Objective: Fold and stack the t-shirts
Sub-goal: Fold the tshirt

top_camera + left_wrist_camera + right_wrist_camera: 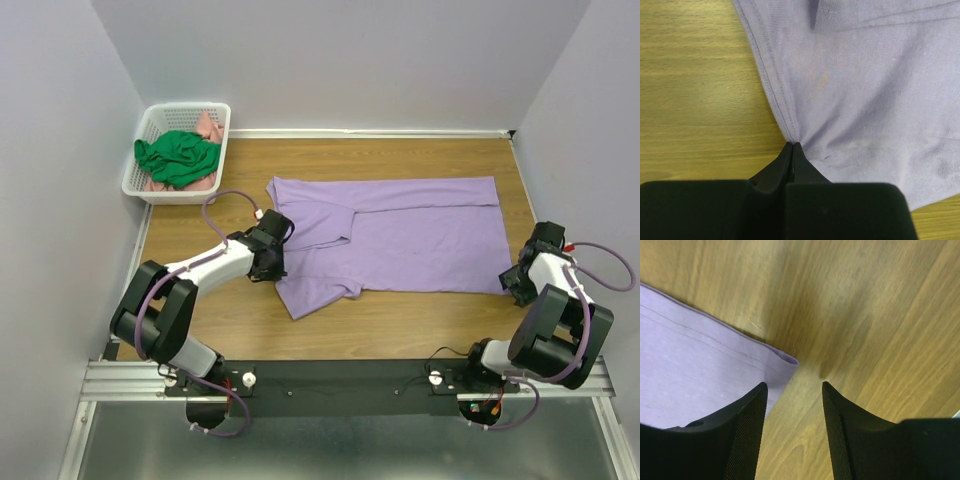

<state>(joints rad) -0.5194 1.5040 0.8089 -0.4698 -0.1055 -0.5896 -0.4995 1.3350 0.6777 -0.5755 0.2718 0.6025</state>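
Observation:
A large lavender t-shirt lies spread on the wooden table, partly folded, with one sleeve pointing toward the front. My left gripper sits at its left edge. In the left wrist view the gripper is shut on the hemmed edge of the lavender t-shirt, and the cloth puckers at the tips. My right gripper is at the shirt's near right corner. In the right wrist view it stands open, with the shirt's corner just ahead of the left finger and bare wood between the fingers.
A white lattice basket stands at the back left and holds a green t-shirt on top of a pink one. Grey walls close in the table on the left, back and right.

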